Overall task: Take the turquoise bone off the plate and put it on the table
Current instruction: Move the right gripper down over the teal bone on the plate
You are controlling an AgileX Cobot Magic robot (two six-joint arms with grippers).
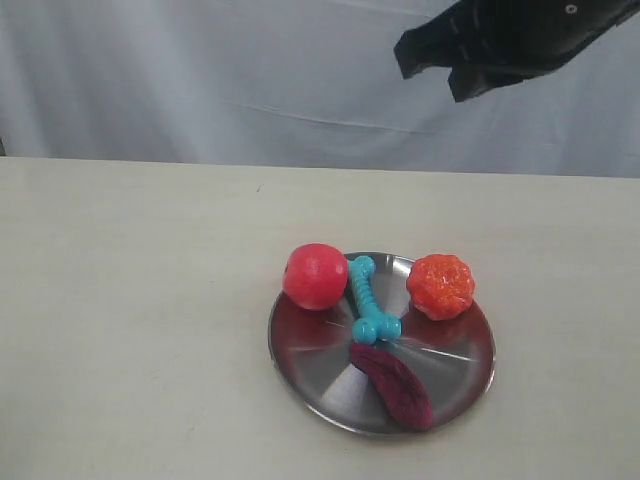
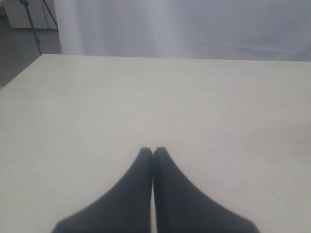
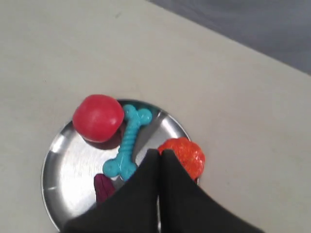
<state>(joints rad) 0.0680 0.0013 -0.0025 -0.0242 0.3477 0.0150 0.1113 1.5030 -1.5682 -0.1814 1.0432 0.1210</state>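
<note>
The turquoise bone lies on the shiny steel plate, between a red ball and an orange knobbly toy; in the right wrist view the turquoise bone crosses the plate. My right gripper hangs high above the plate, far from the bone, its fingers pressed together and empty; in its own view the right gripper is shut. The left gripper is shut over bare cream table, holding nothing, and does not appear in the exterior view.
A red ball sits on the plate's left rim, touching the bone. An orange knobbly toy rests at the right rim. A dark magenta leaf-shaped toy lies at the plate's front. A grey curtain backs the table.
</note>
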